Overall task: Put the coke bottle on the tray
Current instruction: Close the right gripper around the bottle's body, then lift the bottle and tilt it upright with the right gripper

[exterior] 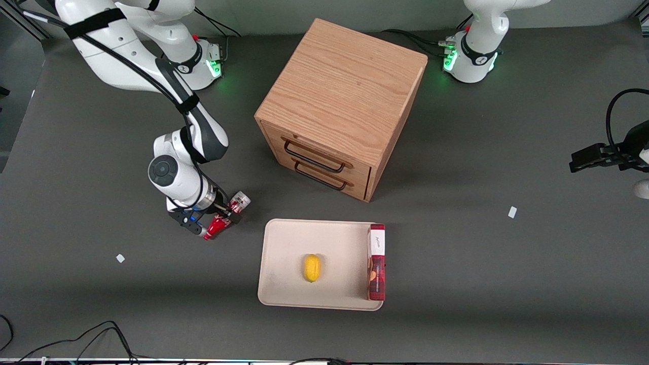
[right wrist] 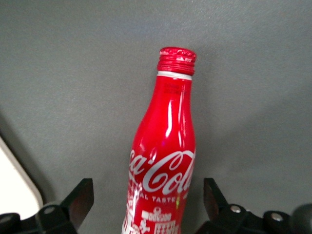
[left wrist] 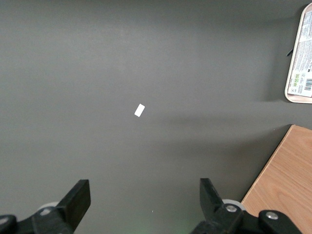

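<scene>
Tray [exterior: 284, 284] holds lemon [exterior: 312, 267], red box [exterior: 376, 263]; gripper [exterior: 217, 222] fingers open around coke bottle [exterior: 219, 223] beside tray, off it.

The gripper [exterior: 215, 219] is black. The bottle [right wrist: 163, 165] is glossy red with white script. The tray [exterior: 284, 258] is cream, holding a yellow lemon [exterior: 312, 267] and a red-plaid box [exterior: 376, 263].

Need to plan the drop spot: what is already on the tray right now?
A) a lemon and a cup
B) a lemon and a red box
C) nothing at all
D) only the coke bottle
B: the front view shows a lemon in the middle of the tray and a red box along its edge, while the coke bottle lies off the tray at the gripper.
</scene>
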